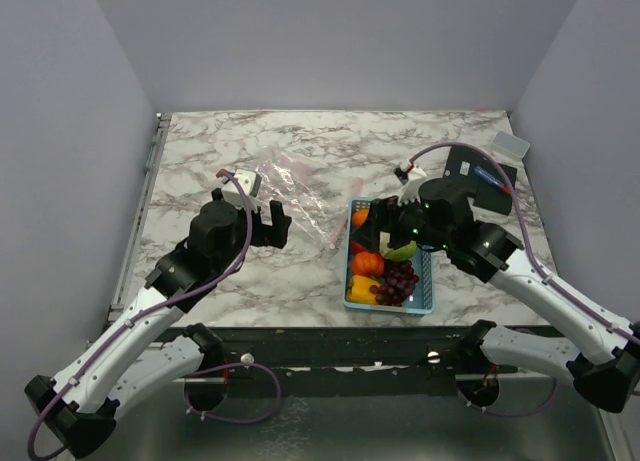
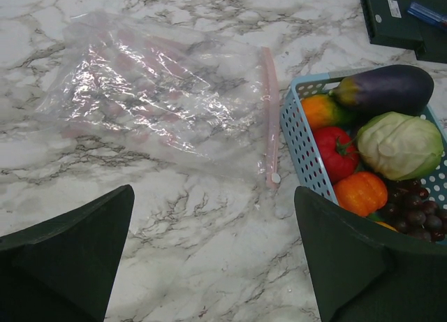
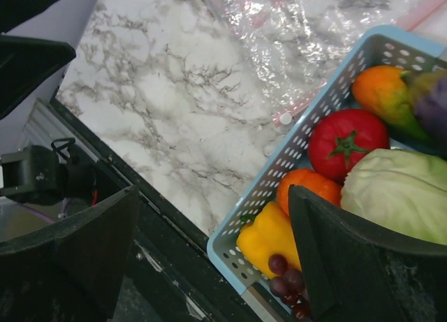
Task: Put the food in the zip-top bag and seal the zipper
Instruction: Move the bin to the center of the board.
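Cabbage [image 2: 399,145] and tomato [image 2: 337,153] lie in the blue basket [image 2: 297,137], four o'clock from the zip-top bag [image 2: 154,91]; left fingers [image 2: 70,252] and right fingers [image 3: 349,259] spread, empty.

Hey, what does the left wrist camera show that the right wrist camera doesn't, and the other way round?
Only the left wrist view: the whole zip-top bag lying flat, its zipper from end to end, and a dark case at the far corner.
Only the right wrist view: the near edge of the table, and most of the yellow pepper.
Both: the blue basket holding the tomato, cabbage, pumpkin and grapes.
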You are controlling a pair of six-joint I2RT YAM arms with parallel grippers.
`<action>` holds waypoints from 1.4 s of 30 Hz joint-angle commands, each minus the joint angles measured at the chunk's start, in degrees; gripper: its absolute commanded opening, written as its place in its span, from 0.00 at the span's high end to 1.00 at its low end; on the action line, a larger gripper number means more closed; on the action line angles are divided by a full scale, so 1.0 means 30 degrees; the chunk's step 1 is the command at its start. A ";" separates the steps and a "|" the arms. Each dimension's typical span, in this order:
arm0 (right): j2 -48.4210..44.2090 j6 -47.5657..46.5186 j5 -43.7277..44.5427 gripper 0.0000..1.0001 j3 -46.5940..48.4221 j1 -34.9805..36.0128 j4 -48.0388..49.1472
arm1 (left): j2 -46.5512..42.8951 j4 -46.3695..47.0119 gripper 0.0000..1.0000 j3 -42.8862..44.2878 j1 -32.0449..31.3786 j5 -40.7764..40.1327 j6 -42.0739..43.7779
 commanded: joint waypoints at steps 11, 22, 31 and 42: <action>0.5825 0.1220 0.6657 0.23 0.4038 0.5520 -0.2056 | -0.1204 -0.0232 0.01 -0.0257 0.0073 -0.1504 0.0127; 0.8659 0.2880 1.0872 0.34 0.4823 0.6075 -0.3551 | -0.1661 -0.0226 0.01 -0.0268 0.0087 -0.1551 0.0038; 1.0729 0.4835 1.2473 0.42 0.5231 0.6074 -0.3948 | -0.1690 -0.0232 0.01 -0.0340 0.0099 -0.1115 0.0050; 1.2678 0.6150 1.3847 0.48 0.5633 0.6074 -0.4213 | -0.1730 -0.0221 0.01 -0.0344 0.0073 -0.0878 0.0037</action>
